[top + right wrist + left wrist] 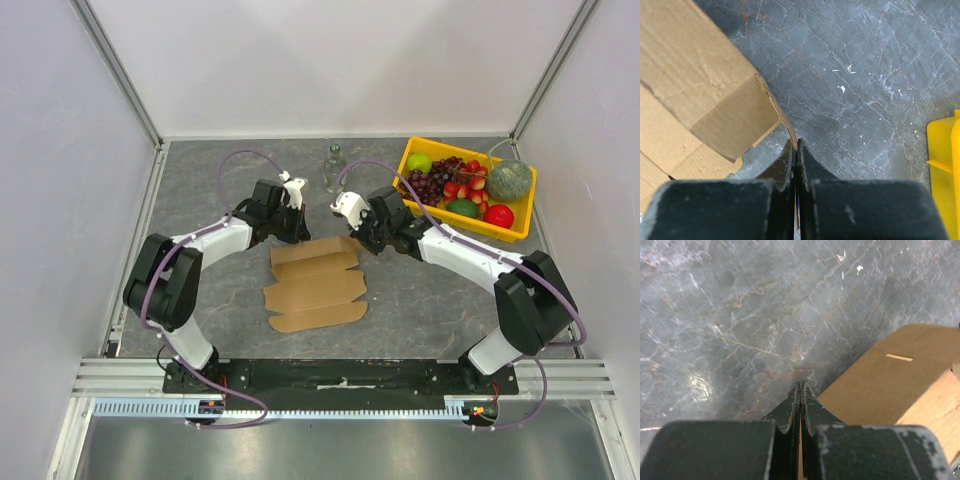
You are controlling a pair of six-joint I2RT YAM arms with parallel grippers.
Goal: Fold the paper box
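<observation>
Mostly flat brown paper box (pixel 316 285), left end effector (pixel 800 385), right end effector (pixel 796 142) both pinching it

Grey marbled table (pixel 425 310) between plain white walls (pixel 330 60)

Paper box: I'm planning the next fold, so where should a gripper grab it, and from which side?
Probably the small end flap at the far right corner of the paper box, pinched on its thin free edge from the right. It stands up off the table, while the nearer panels lie flat.
</observation>
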